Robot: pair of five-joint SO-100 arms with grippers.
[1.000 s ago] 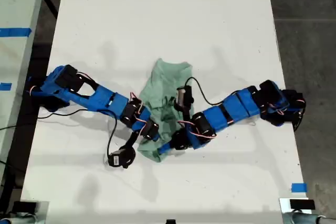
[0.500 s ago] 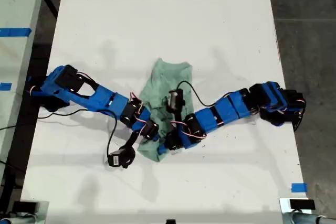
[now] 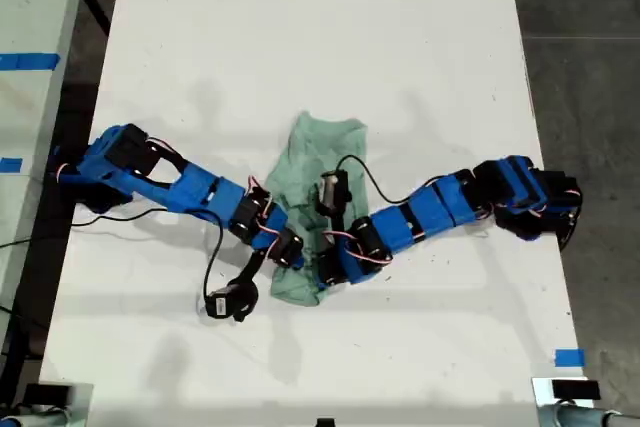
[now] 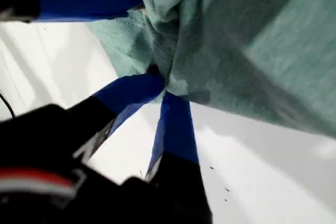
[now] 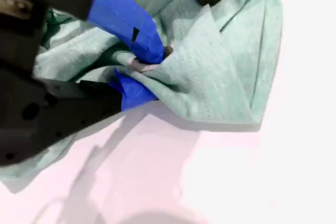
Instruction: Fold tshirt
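With the crumpled tshirt (image 3: 318, 179) bunched mid-table between the arms, my first gripper (image 4: 161, 88) and my second gripper (image 5: 143, 70) each pinch a fold, seemingly to carry its hem over.

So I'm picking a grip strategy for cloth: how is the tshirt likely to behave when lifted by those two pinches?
Probably floppy: the tshirt lies crumpled in soft folds, and it bunches where my second gripper pinches it. Likely light, since cloth drapes from my first gripper without pulling taut. It may sag between the grips and unfold unevenly.
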